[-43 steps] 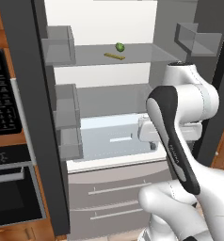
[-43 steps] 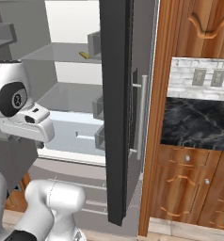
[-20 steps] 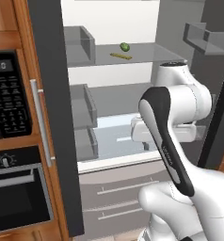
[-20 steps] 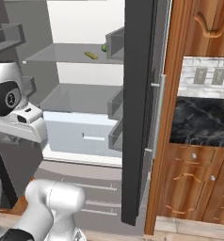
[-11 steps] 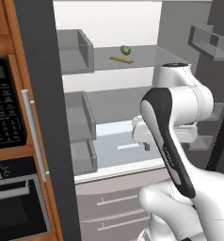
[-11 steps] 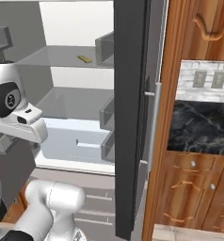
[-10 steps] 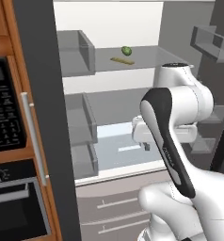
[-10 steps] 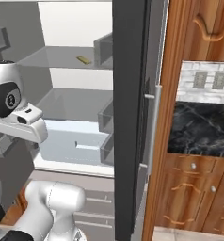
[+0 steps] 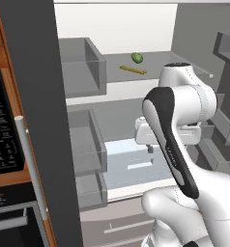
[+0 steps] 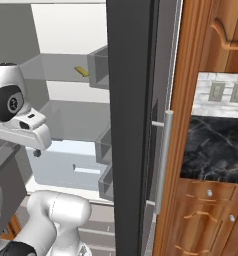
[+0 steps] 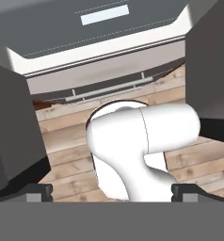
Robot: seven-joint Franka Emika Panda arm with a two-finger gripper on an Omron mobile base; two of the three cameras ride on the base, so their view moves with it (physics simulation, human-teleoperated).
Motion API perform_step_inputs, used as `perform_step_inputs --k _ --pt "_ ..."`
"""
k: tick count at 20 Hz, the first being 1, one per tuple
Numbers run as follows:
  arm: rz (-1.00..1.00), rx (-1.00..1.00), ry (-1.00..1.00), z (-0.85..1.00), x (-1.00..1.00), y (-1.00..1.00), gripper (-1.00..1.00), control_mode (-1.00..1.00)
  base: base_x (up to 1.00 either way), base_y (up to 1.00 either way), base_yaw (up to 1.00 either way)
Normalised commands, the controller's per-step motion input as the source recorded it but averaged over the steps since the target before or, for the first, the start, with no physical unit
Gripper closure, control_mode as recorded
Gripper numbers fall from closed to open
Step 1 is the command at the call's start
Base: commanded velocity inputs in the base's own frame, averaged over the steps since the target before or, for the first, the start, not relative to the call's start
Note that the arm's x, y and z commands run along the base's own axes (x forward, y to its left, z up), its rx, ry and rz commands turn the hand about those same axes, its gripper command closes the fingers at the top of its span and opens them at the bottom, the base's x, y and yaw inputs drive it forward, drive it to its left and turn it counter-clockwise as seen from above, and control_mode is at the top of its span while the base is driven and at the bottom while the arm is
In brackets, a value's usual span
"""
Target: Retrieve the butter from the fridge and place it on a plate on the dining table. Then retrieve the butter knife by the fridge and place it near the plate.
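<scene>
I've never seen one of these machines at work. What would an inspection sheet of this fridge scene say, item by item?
Surface: fridge doors stand open; white interior with glass shelves.
Job's things: butter lies on the upper shelf, untouched.
Clutter: small green fruit just behind the butter.
Grippers: gripper open, empty, pointing down at the wooden floor, well below the butter shelf.
Cables: nothing seen.
Surroundings: black oven on one side; wooden cabinets and dark marble counter on the other.

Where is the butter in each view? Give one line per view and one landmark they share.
Left base view: the butter lies on the upper fridge shelf, just left of and below a small green fruit.
Right base view: upper left, same shelf.
Hand view: none to point at.
Shared landmark: the pale crisper drawer.
</scene>
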Motion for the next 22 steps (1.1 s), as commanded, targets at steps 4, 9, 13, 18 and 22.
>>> perform_step_inputs --k 4,9,13,18,22 --pt "0.0 0.0 0.0 0.0 0.0 0.0 -1.0 1.0 0.64 0.0 -0.02" --pt "0.0 0.0 0.0 0.0 0.0 0.0 -1.0 1.0 0.11 0.0 0.0" --pt "0.0 0.0 0.0 0.0 0.0 0.0 -1.0 1.0 0.0 0.0 0.0" --pt "0.04 -0.02 -0.1 0.17 0.0 -0.03 -1.0 -1.0 0.0 0.0 0.0" --pt "0.07 -0.03 -0.3 0.48 0.01 -0.08 -1.0 -1.0 0.0 0.0 0.0"
